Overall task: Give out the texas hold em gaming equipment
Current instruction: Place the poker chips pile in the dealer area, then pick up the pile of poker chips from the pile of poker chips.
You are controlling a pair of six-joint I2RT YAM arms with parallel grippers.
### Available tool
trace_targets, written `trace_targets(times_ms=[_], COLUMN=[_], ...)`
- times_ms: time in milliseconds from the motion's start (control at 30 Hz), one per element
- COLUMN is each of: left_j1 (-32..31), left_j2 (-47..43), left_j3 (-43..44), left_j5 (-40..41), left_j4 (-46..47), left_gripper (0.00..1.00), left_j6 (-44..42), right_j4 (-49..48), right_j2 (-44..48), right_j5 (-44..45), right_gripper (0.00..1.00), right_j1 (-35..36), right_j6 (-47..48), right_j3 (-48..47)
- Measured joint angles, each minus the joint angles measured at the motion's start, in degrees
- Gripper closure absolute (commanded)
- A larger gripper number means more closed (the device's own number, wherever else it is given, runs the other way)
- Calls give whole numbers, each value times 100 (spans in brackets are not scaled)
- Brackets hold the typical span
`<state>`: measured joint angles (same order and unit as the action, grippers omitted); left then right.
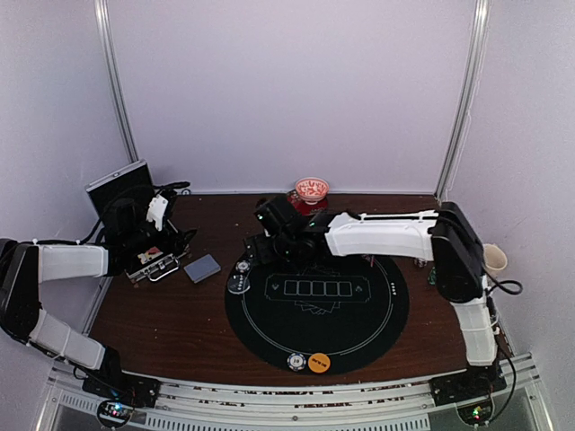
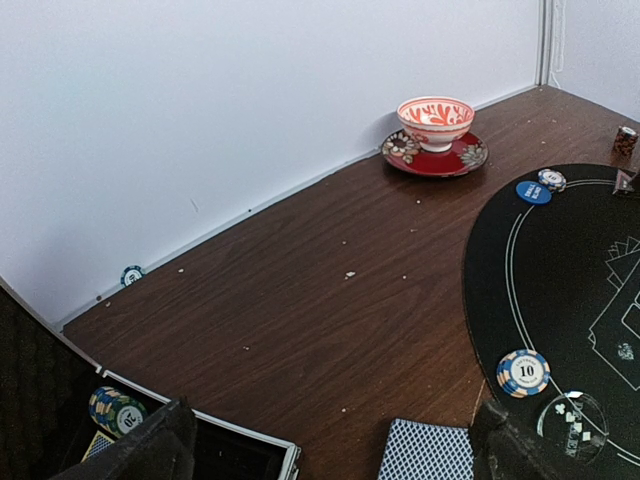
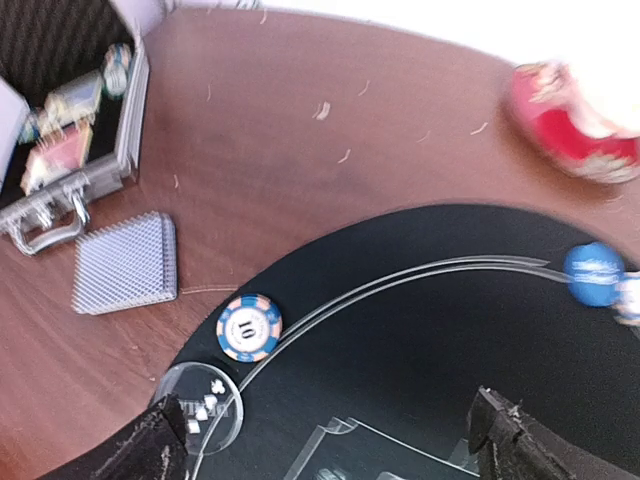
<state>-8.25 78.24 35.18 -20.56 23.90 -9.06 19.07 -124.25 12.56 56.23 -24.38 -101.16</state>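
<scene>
Both left gripper [image 2: 330,445] and right gripper [image 3: 335,445] gape wide; only the left wrist view shows the wall-side chip [image 2: 132,275].

walls [image 1: 287,90] — plain white; table [image 1: 180,314] — dark brown wood; corner posts [image 1: 117,81] — silver metal, slightly leaning
</scene>
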Motion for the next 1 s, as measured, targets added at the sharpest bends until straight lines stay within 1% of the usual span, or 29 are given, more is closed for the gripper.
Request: trace_targets(times_ms=[133,233,333,500,567,700,867,1000], left_j1=[0,0,0,0,0,0,0,0], left_j2=[0,0,0,-2,-2,-2,-2,-2], left_j3=[0,0,0,0,0,0,0,0], left_j5=[2,4,7,9,11,13,13,13], left_j4=[0,0,0,0,0,-2,0,0], left_gripper=[2,2,2,2,2,2,2,2], left_j6=[2,0,0,0,2,2,0,2], right_j4=[63,181,284,442,448,339,190,24], right_j2=[1235,1912,2472,3226,3462,3834,3985,4242], right_j5=[262,468,590,693,741,881,1202,1392], right_gripper=[0,0,0,0,0,0,0,0], right_j1=[-199,-463,-876,-1803,-2159,-2638,-2874,-2981], right_j6=[-2,-22,-46,-63,-96,-271,-570,-813], right_j3=[964,1567,2264,3383,3740,4367,4817,5375])
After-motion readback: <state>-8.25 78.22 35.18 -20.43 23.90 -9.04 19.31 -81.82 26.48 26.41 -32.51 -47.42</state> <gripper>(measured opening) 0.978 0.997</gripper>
